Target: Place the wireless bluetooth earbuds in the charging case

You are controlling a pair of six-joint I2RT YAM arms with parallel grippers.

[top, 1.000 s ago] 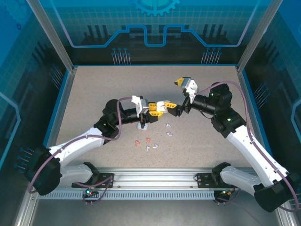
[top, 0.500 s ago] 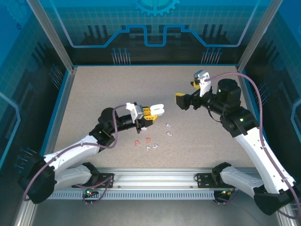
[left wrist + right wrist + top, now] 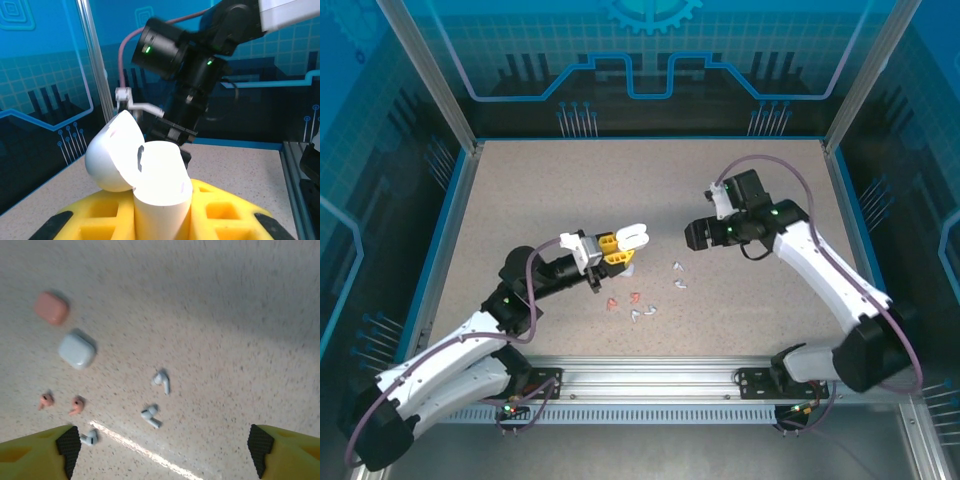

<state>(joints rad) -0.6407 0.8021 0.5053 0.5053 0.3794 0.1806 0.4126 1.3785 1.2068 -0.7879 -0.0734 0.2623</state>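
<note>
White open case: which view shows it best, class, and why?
Left wrist: the case sits close, lid hinged back, in the left tool. The top view gives a small white shape at that tool's tip.

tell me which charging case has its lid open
The white case in the left gripper, lid flipped back; the salmon case and the pale case lie shut on the table.

L grip (image 3: 617,246): clamped, held level | R grip (image 3: 162,446): jaws wide, aimed down

Top cam: high behind arm bases (image 3: 530,378), down on whole table (image 3: 520,190). L wrist: close, level, facing right arm (image 3: 200,65). R wrist: down on earbuds (image 3: 161,381), shared w/ top.
</note>
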